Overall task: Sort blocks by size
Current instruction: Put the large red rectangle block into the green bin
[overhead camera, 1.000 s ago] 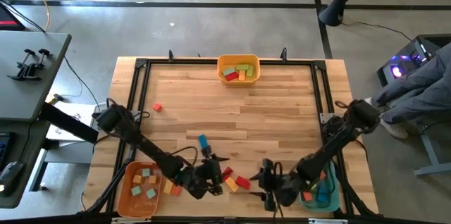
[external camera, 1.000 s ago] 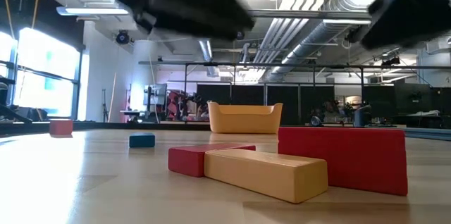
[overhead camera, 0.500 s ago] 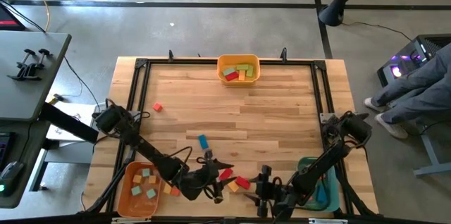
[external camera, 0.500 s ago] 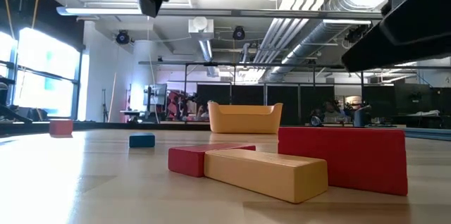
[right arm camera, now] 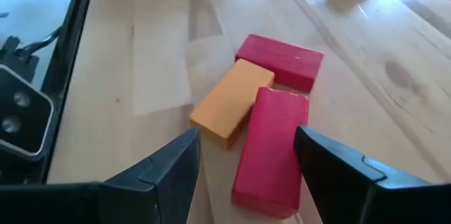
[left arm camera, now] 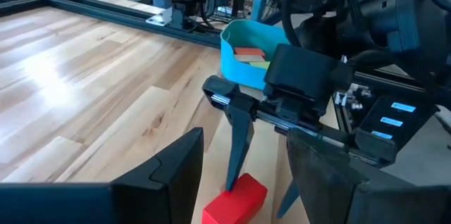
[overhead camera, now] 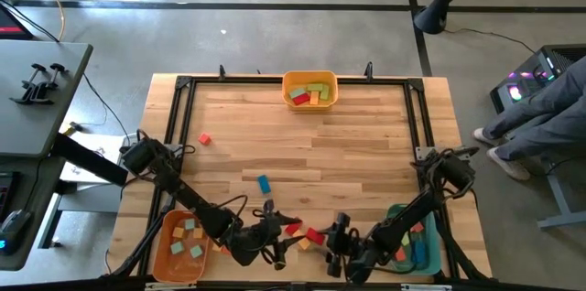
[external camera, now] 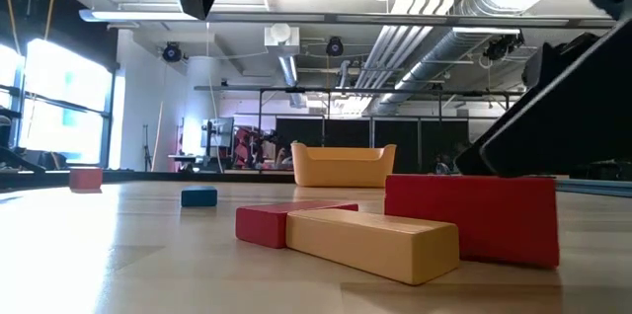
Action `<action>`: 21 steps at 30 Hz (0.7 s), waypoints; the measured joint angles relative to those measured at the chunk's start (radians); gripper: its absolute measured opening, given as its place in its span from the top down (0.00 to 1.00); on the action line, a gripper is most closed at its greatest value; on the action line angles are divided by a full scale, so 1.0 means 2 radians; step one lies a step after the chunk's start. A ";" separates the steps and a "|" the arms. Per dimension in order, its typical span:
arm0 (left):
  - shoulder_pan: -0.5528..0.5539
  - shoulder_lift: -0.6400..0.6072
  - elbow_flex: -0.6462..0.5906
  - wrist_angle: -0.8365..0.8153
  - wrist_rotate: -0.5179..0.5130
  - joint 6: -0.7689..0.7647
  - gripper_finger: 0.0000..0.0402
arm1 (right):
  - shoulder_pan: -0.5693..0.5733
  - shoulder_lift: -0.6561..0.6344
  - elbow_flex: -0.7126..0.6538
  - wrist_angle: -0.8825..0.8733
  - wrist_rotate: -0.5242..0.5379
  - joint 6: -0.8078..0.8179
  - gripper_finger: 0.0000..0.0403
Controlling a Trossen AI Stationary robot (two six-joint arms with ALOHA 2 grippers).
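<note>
Right tool (overhead camera: pixel 333 244) at the bench's near edge, fingers spread and empty, straddles the nearest red block (right arm camera: pixel 270 148) of three clustered blocks, apparently lining up a grasp. Left tool (overhead camera: pixel 275 241) hovers beside, open, empty.

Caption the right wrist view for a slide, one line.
Right gripper, fingers open, lined up over a long red block that touches an orange block and a second red block on the wooden table.

Three blocks (right arm camera: pixel 268 122) lie touching, between the left hand (overhead camera: pixel 275 253) and right hand (overhead camera: pixel 331 253).
</note>
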 joint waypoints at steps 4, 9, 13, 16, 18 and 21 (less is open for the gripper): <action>0.001 0.000 0.000 -0.002 0.000 0.004 0.53 | 0.000 0.002 0.000 -0.011 0.008 0.012 0.43; 0.002 0.000 0.000 -0.002 0.000 0.011 0.53 | 0.001 0.005 -0.001 -0.058 0.011 0.037 0.43; 0.002 0.000 0.000 -0.004 0.000 0.012 0.53 | 0.001 0.004 -0.001 -0.080 0.013 0.052 0.43; 0.002 0.000 0.000 -0.004 0.000 0.016 0.53 | 0.001 0.004 -0.001 -0.080 0.014 0.052 0.43; 0.002 0.000 0.000 -0.004 0.000 0.021 0.53 | 0.001 0.004 -0.001 -0.084 0.014 0.052 0.43; 0.002 0.000 0.000 -0.004 0.000 0.021 0.53 | 0.001 0.004 -0.001 -0.085 0.014 0.048 0.46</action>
